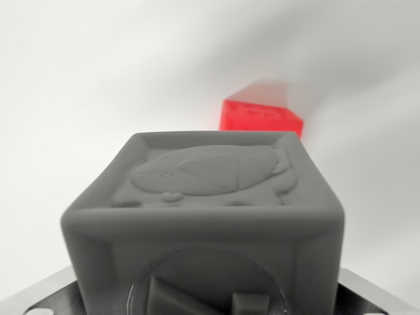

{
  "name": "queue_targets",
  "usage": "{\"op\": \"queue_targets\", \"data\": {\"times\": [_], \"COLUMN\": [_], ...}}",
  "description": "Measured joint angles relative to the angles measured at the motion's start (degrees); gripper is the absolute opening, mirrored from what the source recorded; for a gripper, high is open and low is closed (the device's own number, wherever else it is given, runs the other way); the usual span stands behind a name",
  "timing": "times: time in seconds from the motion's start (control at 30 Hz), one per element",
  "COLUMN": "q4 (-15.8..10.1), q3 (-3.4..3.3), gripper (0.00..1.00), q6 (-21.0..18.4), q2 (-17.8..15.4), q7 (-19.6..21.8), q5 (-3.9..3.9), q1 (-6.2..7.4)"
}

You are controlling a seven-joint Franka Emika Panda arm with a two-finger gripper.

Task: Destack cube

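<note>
Likely a lab or test setup, judging by bare white desk [79, 98], plain white backdrop, moulded grey cube [203, 223] and red cube [261, 118] as sole props, and machined metal plate [39, 298] at frame's bottom.

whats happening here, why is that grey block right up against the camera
This is the arm's wrist camera. A grey cube with a raised animal design fills the lower part of the view, sitting very close to the lens between metal gripper parts at the bottom corners. It looks held, though the fingers themselves are not visible. A red cube lies apart behind it on the white surface, so the two are not stacked right now.
</note>
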Motion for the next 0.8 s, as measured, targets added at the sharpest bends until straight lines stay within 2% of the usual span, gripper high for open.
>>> {"op": "queue_targets", "data": {"times": [0.8], "q4": [6.0], "q3": [1.27], "gripper": [0.0], "q6": [1.0], "q2": [7.0], "q7": [-1.4], "q5": [-0.98], "q1": [2.07]}}
